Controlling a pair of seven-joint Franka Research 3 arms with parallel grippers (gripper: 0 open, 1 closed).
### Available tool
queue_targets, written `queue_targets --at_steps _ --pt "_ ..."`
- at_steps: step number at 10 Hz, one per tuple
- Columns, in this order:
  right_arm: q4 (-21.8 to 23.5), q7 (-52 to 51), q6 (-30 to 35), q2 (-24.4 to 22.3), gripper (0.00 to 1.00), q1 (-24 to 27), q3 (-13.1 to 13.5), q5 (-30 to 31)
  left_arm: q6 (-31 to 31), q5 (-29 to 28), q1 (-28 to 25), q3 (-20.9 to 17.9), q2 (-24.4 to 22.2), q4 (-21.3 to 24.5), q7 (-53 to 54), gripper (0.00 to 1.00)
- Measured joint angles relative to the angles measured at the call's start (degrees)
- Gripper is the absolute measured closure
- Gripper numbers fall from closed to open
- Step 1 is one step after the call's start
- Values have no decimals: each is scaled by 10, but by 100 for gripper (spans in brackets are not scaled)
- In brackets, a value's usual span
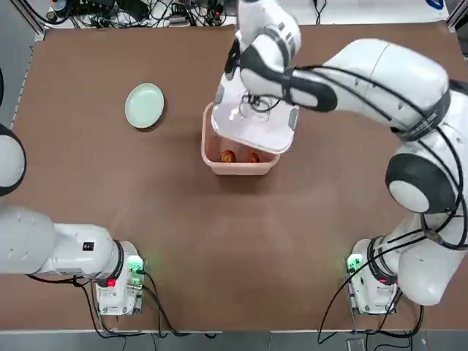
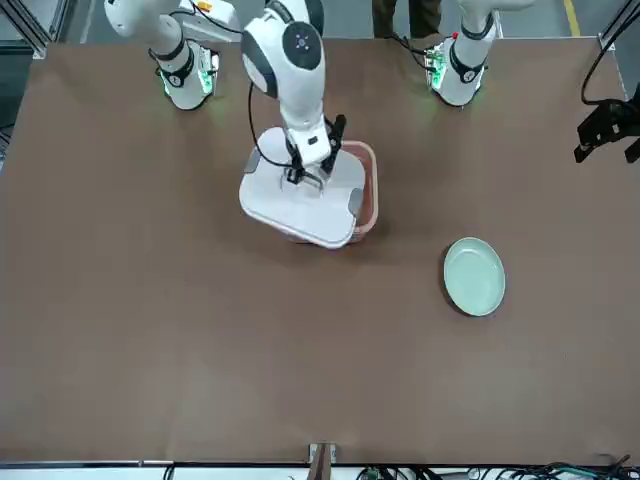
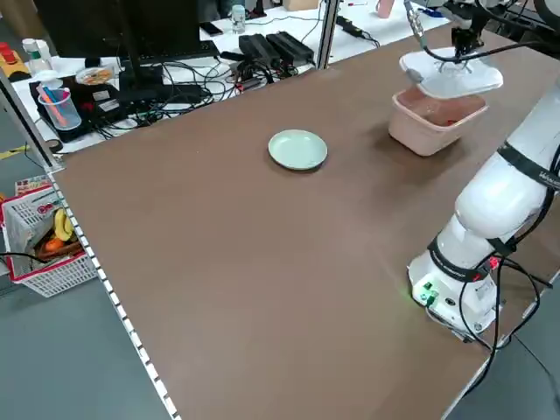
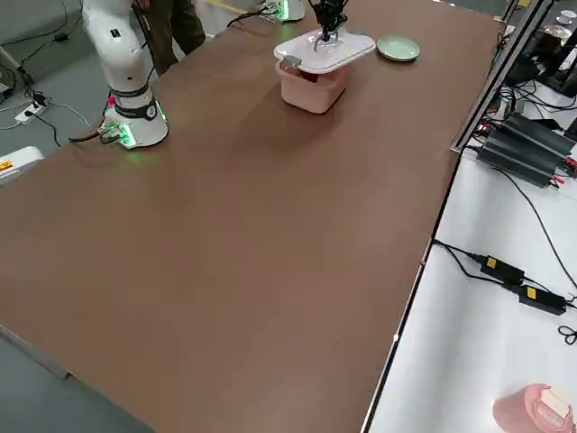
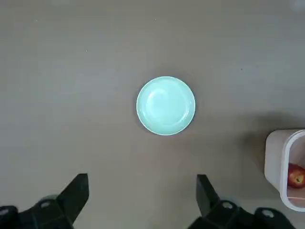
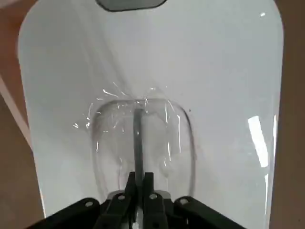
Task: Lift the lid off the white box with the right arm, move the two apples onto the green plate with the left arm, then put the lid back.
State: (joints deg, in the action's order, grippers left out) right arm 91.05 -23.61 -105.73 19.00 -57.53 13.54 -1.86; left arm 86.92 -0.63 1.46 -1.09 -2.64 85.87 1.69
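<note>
Right wrist view, right pincer (image 6: 138, 183) clamped on lid (image 6: 214, 71) handle

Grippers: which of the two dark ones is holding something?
The right gripper, over the pale pinkish-white box: its jaws are shut on the white plastic lid's bar handle. The left gripper is open above the mint-green plate.

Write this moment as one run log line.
right gripper: shut on lid handle, above pink box | left gripper: open, idle | apples: in box
</note>
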Motion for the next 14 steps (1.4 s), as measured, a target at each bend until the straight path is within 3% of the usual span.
queue_targets --at_steps 3,7,10,14 --pt "-2 0 24 -21 93 79 3 0 -7 0 0 1 -1 -3 0 0" --pt "-2 -56 31 -28 93 224 4 -36 -10 1 4 20 -7 -17 2 0" --pt "0 -85 49 -28 93 299 3 -93 -35 25 5 80 -33 -21 -19 1" --pt "3 -87 75 -27 93 317 1 -126 -33 57 8 206 -36 -20 -165 1"
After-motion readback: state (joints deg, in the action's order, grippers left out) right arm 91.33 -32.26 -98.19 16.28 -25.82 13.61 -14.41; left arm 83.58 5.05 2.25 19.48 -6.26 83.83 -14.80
